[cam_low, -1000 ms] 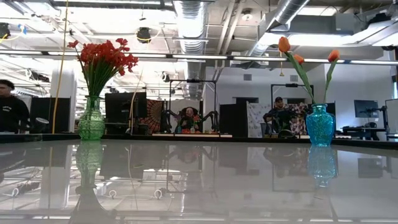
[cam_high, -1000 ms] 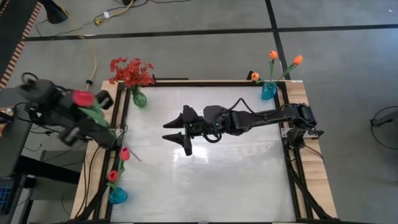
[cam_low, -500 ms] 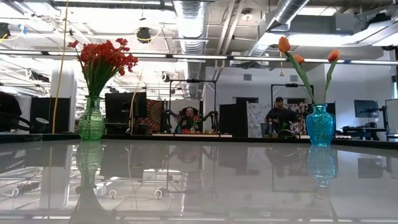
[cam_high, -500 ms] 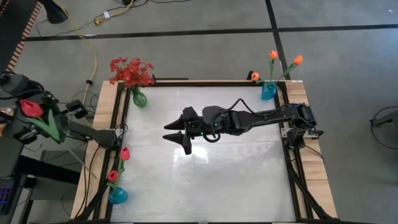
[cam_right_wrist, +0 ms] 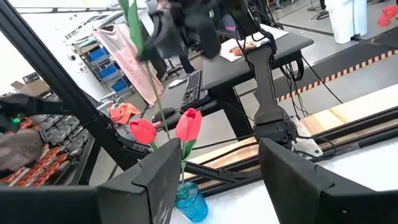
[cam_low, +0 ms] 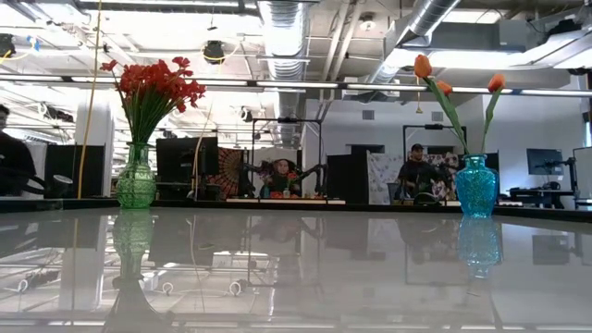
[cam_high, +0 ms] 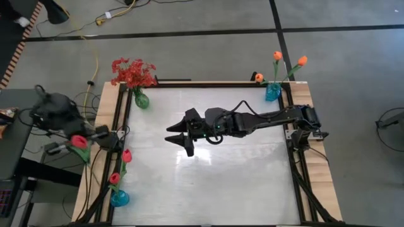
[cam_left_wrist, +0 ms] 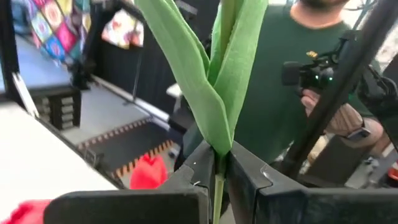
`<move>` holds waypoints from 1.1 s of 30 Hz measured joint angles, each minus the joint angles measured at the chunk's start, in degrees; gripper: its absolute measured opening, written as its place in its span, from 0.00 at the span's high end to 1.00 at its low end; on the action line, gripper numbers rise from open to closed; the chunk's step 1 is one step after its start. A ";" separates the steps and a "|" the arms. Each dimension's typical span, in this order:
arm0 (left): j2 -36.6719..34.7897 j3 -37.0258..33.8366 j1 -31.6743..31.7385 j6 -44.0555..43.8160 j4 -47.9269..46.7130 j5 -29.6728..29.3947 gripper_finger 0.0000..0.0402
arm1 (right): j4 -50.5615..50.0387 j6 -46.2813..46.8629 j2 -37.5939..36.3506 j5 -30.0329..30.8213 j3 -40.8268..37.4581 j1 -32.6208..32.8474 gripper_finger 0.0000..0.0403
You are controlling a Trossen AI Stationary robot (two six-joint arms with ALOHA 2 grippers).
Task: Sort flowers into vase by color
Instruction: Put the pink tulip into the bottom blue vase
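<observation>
My left gripper [cam_left_wrist: 219,180] is shut on a pinkish-red tulip [cam_high: 79,140] beyond the table's left edge. A blue vase [cam_high: 119,198] at the near left corner holds two pinkish-red tulips [cam_right_wrist: 188,126] upright by their stems. At the far left, a green vase [cam_low: 136,180] holds red sprays [cam_low: 153,81]. Orange tulips [cam_low: 423,67] stand in the blue vase [cam_low: 476,187] at the far right. Over the table's middle, my right gripper [cam_high: 179,135] hangs open and holds nothing. My left gripper pinches the tulip's green stem [cam_left_wrist: 217,167] between its two fingers, just below where the leaves [cam_left_wrist: 214,74] branch off. The stem lies across the fingers. The tulip is lifted clear, outside the table's left rail.
The table has a wooden frame [cam_high: 303,94] with dark rails around a white glossy top [cam_high: 214,183]. A person in a green shirt [cam_left_wrist: 292,74] stands beyond the left side, and desks, cables and other people fill the room around.
My left gripper, shut on the tulip, has swung out away from the table's left edge, then back toward it, lower and nearer the near edge. The wrist has turned, so the bloom now sits close to the left rail.
</observation>
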 joint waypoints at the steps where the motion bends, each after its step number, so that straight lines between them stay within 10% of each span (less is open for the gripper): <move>1: -0.14 -1.64 0.00 -0.06 0.50 0.11 0.97 | 0.00 0.00 0.00 0.02 0.00 0.06 0.41; 33: -19.28 -36.24 -1.16 -16.23 25.81 -0.15 0.97 | -3.65 3.57 0.07 -0.03 0.02 1.01 0.41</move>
